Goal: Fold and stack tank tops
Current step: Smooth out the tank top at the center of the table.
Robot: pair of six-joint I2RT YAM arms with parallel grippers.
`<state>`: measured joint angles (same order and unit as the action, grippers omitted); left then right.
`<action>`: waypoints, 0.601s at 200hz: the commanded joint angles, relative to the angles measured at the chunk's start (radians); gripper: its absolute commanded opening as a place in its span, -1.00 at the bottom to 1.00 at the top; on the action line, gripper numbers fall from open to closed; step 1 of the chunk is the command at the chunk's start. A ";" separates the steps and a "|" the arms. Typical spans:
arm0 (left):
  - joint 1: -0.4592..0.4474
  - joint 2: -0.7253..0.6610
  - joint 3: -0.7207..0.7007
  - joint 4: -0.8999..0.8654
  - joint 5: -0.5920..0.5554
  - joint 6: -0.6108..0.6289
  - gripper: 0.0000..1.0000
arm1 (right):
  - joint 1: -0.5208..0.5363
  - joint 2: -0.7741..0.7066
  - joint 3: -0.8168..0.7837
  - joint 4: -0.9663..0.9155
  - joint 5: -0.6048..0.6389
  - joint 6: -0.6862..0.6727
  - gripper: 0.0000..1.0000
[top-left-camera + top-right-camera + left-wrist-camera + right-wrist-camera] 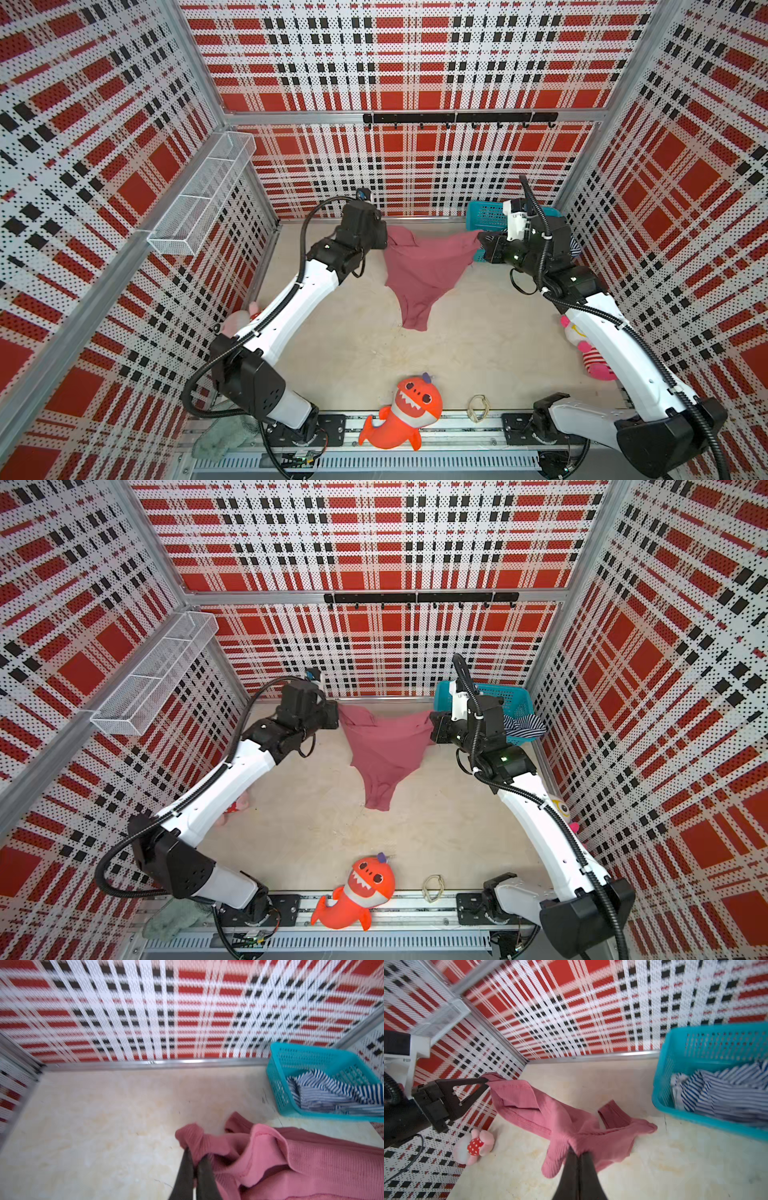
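Fingers of the left gripper [195, 1156] and right gripper [578, 1152] are pressed together, each pinching an upper edge of the rose-maroon tank top [419, 270], which is stretched between them with its lower part lying on the far table [457, 353]. The striped tank top [324, 1088] lies crumpled in the teal basket [278, 1076] in the far right corner, beside the right gripper. An orange shark plush [409, 409] sits at the near edge, well apart.
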<state>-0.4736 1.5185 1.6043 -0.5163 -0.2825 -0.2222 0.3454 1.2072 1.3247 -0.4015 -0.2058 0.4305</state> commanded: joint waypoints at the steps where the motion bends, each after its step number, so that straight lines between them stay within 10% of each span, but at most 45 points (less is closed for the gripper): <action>1: 0.034 -0.060 0.149 -0.081 -0.087 0.126 -1.00 | 0.010 0.004 0.109 0.058 -0.068 -0.067 -1.00; 80: 0.069 -0.154 0.425 -0.218 -0.225 0.250 -1.00 | 0.072 -0.074 0.322 -0.068 -0.128 -0.158 -1.00; 120: 0.205 -0.151 0.365 -0.236 -0.005 0.220 -1.00 | 0.072 -0.046 0.328 -0.114 -0.053 -0.157 -1.00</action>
<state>-0.3382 1.3468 2.0121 -0.7109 -0.4126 -0.0090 0.4164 1.1275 1.6279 -0.4698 -0.3069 0.2951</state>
